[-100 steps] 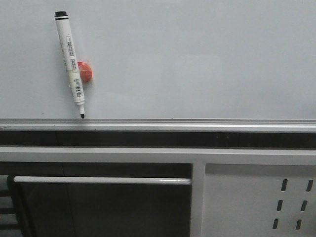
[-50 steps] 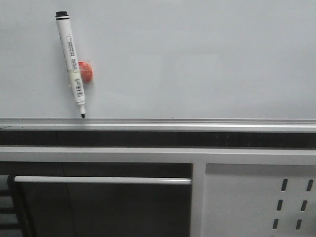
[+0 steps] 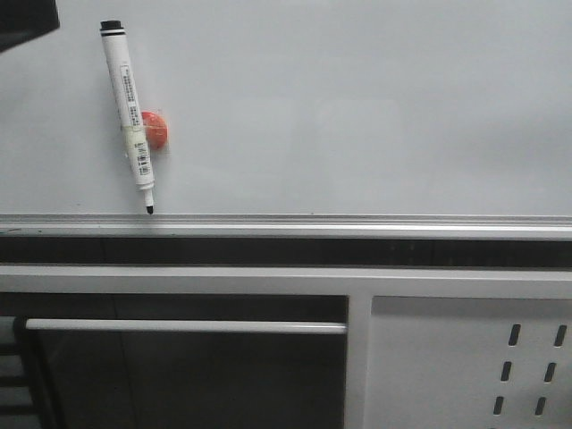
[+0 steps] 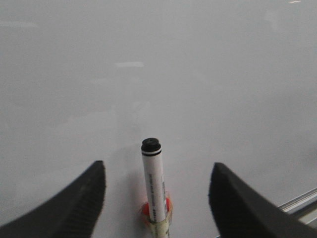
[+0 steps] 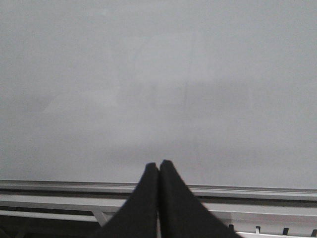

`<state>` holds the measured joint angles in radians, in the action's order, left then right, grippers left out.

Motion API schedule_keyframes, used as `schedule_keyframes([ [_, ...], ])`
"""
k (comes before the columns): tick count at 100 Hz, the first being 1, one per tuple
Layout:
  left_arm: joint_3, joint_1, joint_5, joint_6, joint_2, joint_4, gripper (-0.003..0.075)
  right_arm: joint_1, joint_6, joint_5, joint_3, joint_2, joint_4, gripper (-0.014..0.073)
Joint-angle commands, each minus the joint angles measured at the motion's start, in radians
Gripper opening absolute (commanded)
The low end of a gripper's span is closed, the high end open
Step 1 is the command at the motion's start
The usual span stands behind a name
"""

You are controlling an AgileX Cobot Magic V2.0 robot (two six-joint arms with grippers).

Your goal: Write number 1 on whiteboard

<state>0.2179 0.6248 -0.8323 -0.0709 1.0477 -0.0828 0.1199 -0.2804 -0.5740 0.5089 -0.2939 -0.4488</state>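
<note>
We seem to be in a lab or office-like test room: a whiteboard [image 3: 357, 107] with an aluminium rail [image 3: 357, 222] along its lower edge fills the wall, a marker [image 3: 128, 116] hangs on it by a red magnet [image 3: 155, 130], and below stands a grey perforated metal panel [image 3: 465, 357].

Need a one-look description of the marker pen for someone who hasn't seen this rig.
Start at the whiteboard that fills the upper half of the front view and go to its left side. The marker pen hangs there nearly upright, black cap end up, tip down just above the silver rail. It is long, white and labelled, unlike the round orange-red magnet behind it.
</note>
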Motion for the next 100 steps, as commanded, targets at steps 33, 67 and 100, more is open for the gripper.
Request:
schedule_keyframes([
  [33,-0.004,0.059,-0.406,0.169,0.344,-0.004,0.0596,-0.005,-0.012,0.072,0.037,-0.019,-0.021,-0.0079],
  [67,0.017,0.112,-0.533,0.184,0.553,-0.131,0.0499,-0.007,-0.012,0.077,0.037,-0.020,-0.021,-0.0079],
  [100,0.086,0.112,-0.533,0.184,0.568,-0.153,0.0491,-0.007,-0.012,0.095,0.037,-0.024,-0.021,-0.0079],
])
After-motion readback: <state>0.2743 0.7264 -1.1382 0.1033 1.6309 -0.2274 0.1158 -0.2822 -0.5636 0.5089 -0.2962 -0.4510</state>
